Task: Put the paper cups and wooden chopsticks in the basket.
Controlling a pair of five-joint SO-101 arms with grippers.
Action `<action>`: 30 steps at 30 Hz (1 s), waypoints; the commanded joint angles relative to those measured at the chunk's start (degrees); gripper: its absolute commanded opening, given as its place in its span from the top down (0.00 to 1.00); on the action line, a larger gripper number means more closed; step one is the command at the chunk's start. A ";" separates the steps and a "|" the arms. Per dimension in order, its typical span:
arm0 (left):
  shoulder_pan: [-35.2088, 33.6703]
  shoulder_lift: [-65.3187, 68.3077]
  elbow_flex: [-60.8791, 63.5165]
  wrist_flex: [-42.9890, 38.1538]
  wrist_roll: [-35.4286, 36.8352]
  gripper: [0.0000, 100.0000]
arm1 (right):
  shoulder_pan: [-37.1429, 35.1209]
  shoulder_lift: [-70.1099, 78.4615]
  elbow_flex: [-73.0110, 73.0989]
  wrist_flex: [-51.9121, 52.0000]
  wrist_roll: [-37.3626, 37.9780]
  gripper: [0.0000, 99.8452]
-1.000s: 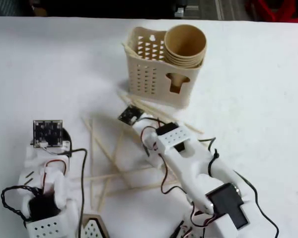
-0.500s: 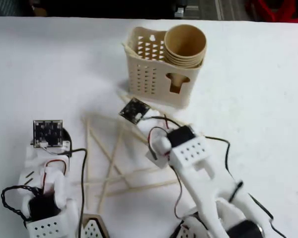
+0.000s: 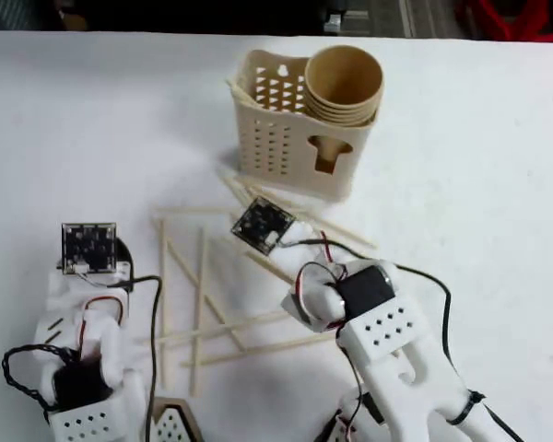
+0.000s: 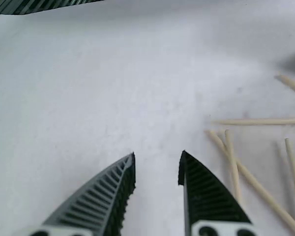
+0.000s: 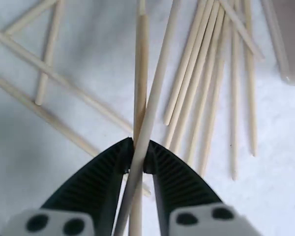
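White table (image 3: 92,120) carries a basket (image 3: 276,147) near its far edge, with nested cups (image 3: 344,87) standing upright in one end. Loose chopsticks (image 3: 199,304) lie scattered flat in front of the basket, between the two arms, several crossing one another. Low over this scatter, the right gripper (image 5: 138,149) has its fingers (image 5: 101,182) pinched almost together on two of the chopsticks, which run lengthwise between the jaws. Off to the side, the left gripper (image 4: 157,167) hangs above bare table near the outermost sticks, fingers a little apart and holding nothing.
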 commanded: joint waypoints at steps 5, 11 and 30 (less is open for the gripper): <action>-0.22 -0.48 -0.53 -1.23 0.09 0.84 | 3.38 -4.62 -1.85 0.04 0.88 0.98; -0.22 -0.48 -0.53 -1.23 0.09 0.84 | 2.95 -13.23 -8.26 6.37 0.35 0.98; 0.04 -0.48 -0.62 -3.25 0.53 0.84 | -2.95 -24.13 -18.99 8.57 -7.21 0.98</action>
